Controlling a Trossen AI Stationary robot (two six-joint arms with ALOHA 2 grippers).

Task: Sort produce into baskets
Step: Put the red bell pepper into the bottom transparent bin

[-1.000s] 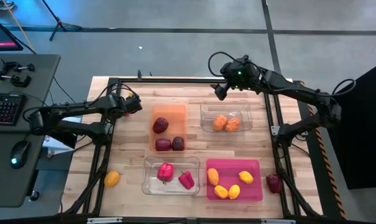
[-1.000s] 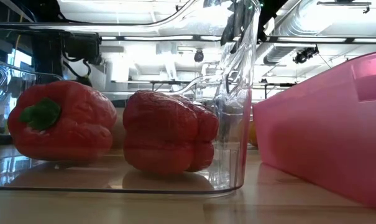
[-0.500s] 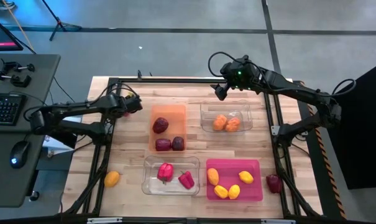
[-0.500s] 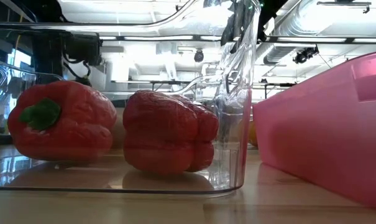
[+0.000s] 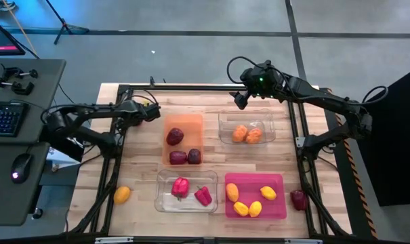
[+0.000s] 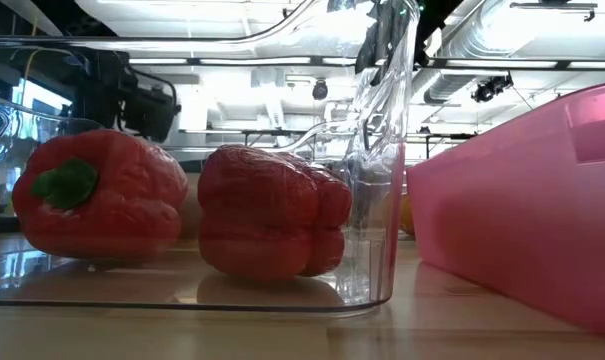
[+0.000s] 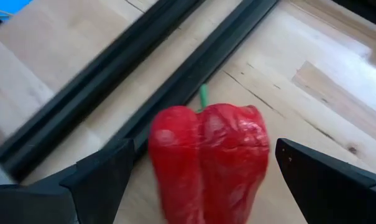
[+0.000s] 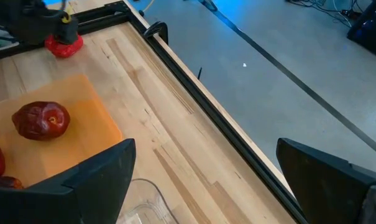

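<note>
Red pepper [image 7: 209,158] lies on the tabletop [image 5: 137,169] against the black frame rail [image 7: 175,81], between the spread fingers of the left end effector [image 5: 150,112], ungripped, upper left of the high view. Orange basket [image 5: 184,123] holds three maroon fruits. Clear basket [image 5: 221,132] holds two oranges; the lower clear basket [image 5: 165,202] two peppers; the pink basket [image 5: 278,207] four lemons. Loose orange fruit [image 5: 122,195] lower left, maroon fruit [image 5: 298,199] lower right. Right end effector [image 5: 240,100] hovers open, empty, upper centre. Grey floor [image 5: 191,47] and desk [image 5: 28,135] surround.

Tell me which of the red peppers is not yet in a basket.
It is the red pepper between the left gripper's open jaws, on bare wood by the black frame at the table's far left. The other two peppers lie in the near clear basket.
</note>
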